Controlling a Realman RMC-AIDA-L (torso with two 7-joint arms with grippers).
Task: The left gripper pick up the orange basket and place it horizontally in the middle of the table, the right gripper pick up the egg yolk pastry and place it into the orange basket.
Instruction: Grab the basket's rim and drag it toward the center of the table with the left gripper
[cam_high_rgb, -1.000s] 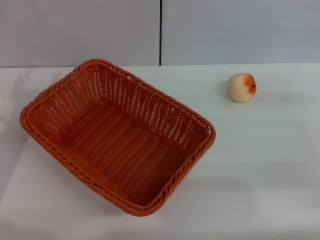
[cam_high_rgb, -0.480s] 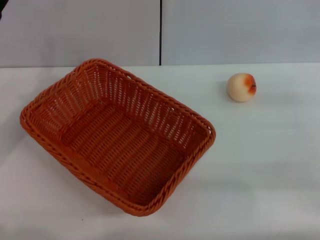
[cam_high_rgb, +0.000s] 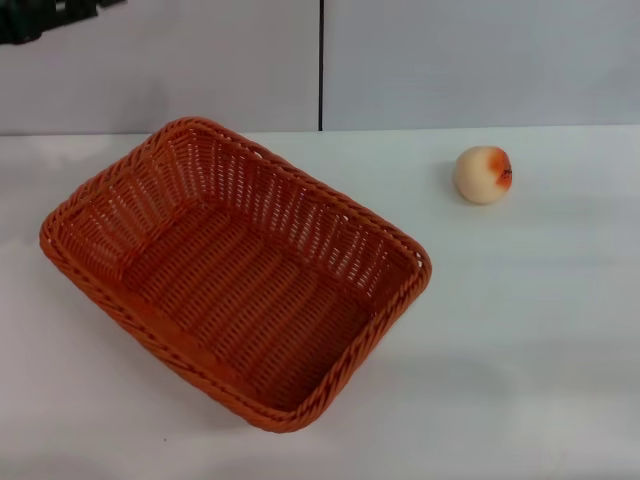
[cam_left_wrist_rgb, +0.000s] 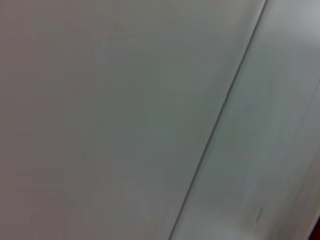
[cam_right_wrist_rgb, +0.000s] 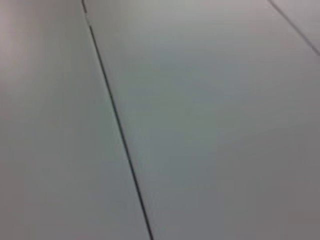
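Note:
The orange basket (cam_high_rgb: 235, 270) lies at a slant on the left half of the white table (cam_high_rgb: 520, 330), open side up and with nothing in it. The egg yolk pastry (cam_high_rgb: 483, 174), a small cream ball with an orange-red patch, rests on the table at the far right, well apart from the basket. A dark part of the left gripper (cam_high_rgb: 45, 18) shows in the head view's top left corner, high above and behind the basket's far left corner, touching nothing. The right gripper is out of view. Both wrist views show only wall.
Grey wall panels stand behind the table, split by a dark vertical seam (cam_high_rgb: 321, 65). That kind of seam (cam_left_wrist_rgb: 220, 120) crosses the left wrist view, and another seam (cam_right_wrist_rgb: 120, 130) crosses the right wrist view. Bare white tabletop lies between the basket and the pastry.
The left arm's dark end has come further into the head view's top left corner, moving rightwards. The basket and the pastry have not moved.

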